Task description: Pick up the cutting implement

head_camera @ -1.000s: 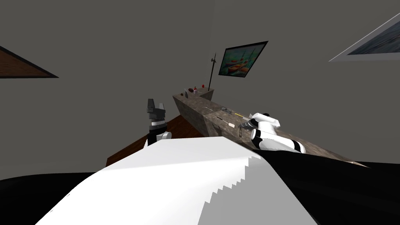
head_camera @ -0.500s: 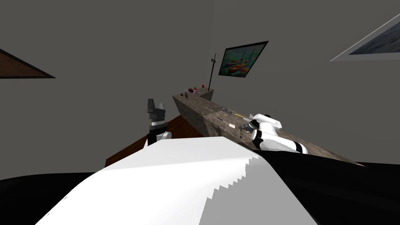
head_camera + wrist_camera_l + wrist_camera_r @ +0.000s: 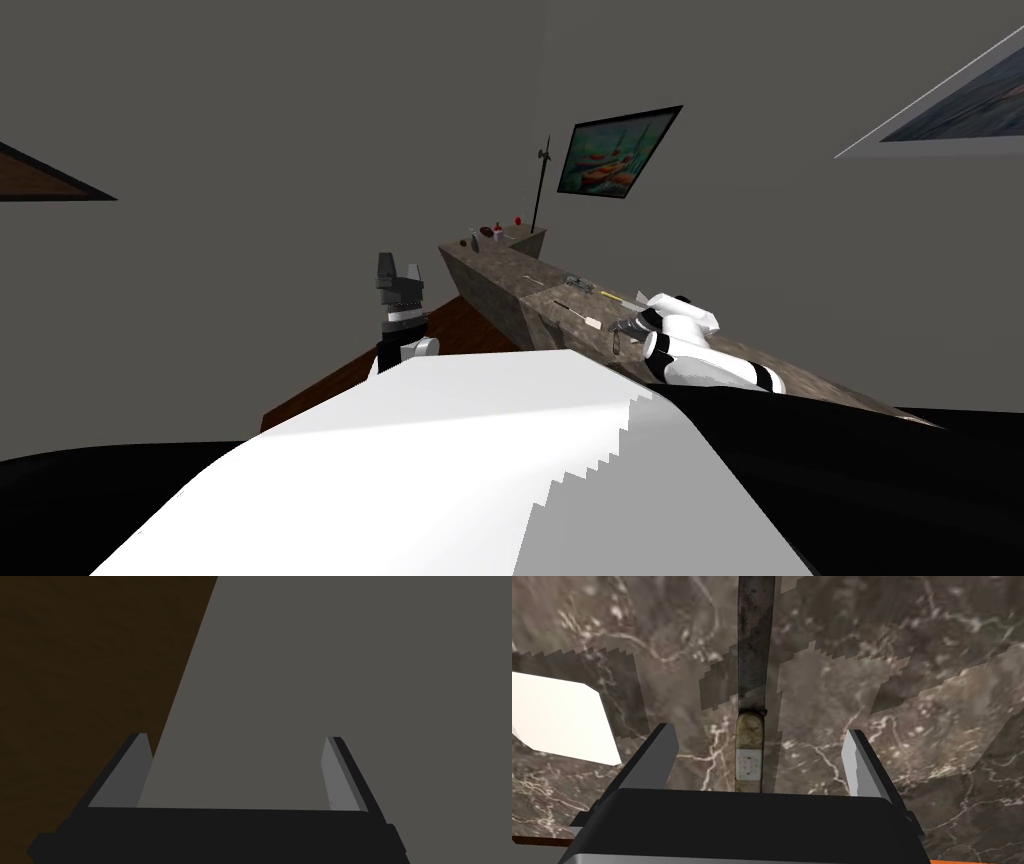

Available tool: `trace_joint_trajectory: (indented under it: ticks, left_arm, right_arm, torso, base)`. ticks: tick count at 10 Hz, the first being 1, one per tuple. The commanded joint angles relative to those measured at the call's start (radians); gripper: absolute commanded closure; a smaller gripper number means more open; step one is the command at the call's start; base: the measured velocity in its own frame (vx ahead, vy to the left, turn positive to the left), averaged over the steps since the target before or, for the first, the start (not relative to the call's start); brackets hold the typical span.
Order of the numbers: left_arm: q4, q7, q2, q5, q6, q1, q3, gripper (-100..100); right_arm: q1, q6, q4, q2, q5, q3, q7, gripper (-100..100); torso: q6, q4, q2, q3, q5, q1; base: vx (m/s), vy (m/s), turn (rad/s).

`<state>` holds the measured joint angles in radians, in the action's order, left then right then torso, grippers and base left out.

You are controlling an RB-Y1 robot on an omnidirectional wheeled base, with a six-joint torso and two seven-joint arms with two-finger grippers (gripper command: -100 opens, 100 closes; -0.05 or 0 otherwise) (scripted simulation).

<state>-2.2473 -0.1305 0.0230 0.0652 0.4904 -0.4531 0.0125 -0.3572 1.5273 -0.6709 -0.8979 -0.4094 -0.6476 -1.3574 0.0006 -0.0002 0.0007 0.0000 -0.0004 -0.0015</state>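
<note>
**A:** Where was the knife (image 3: 755, 671) logged?

**B:** It was noted lying flat on the brown marbled counter (image 3: 892, 676), directly in front of the right gripper (image 3: 760, 731) and centred in the gap between its fingers.

**A:** Long axis and heading?

**B:** The long axis was seen running along the gripper's own line of reach, parallel to both fingers. The pale handle was placed nearest the dark gripper body. The dark, tarnished blade was pointed straight away from it.

**A:** Gripper state?

**B:** The right fingers were spread wide, and the handle was touched by neither. The left gripper (image 3: 397, 283) was held raised to the left of the counter, its fingers likewise set wide apart.
</note>
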Motion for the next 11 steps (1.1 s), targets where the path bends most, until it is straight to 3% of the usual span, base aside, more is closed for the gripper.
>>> trace_joint_trajectory:
  ticks: [1, 3, 4, 8, 9, 10, 11]
  left_arm:
    - [0.0, 0.0, 0.0, 0.0, 0.0, 0.0, 0.0, 0]
    - [0.0, 0.0, 0.0, 0.0, 0.0, 0.0, 0.0, 0]
    - [0.0, 0.0, 0.0, 0.0, 0.0, 0.0, 0.0, 0]
    - [0.0, 0.0, 0.0, 0.0, 0.0, 0.0, 0.0, 0]
    - [0.0, 0.0, 0.0, 0.0, 0.0, 0.0, 0.0, 0]
    - [0.0, 0.0, 0.0, 0.0, 0.0, 0.0, 0.0, 0]
    - [0.0, 0.0, 0.0, 0.0, 0.0, 0.0, 0.0, 0]
  right_arm:
    - [0.006, -0.033, 0.017, 0.014, 0.002, 0.001, 0.01, -100]
    - [0.006, -0.035, 0.02, 0.016, 0.003, 0.001, 0.01, -100]
    - [0.006, -0.039, 0.023, 0.016, 0.003, 0.002, 0.012, 100]
    - [0.005, -0.038, 0.023, 0.016, 0.003, 0.001, 0.011, 100]
    - [0.005, -0.039, 0.023, 0.016, 0.003, 0.001, 0.011, 0]
    - [0.0, -0.008, 0.007, 0.0, 0.0, 0.0, 0.003, 100]
    - [-0.002, -0.002, 0.005, -0.004, -0.001, 0.0, 0.002, 100]
  torso:
    - [0.0, 0.0, 0.0, 0.0, 0.0, 0.0]
    - [0.0, 0.0, -0.001, -0.001, 0.0, 0.0]
    - [0.0, 0.0, 0.0, 0.0, 0.0, 0.0]
    - [0.0, 0.0, 0.001, 0.001, 0.0, 0.0]
    - [0.0, 0.0, 0.001, 0.001, 0.0, 0.0]
    - [0.0, 0.0, 0.001, 0.001, 0.0, -0.001]
    - [-0.001, 0.001, 0.003, 0.002, 0.001, 0.0]
  base:
    - [0.042, -0.006, -0.05]
    - [0.03, -0.003, -0.016]
    - [0.0, 0.0, 0.0]
    - [0.0, 0.0, 0.0]
    - [0.0, 0.0, 0.0]
    - [-0.033, 0.002, 0.056]
    - [-0.046, -0.001, 0.047]
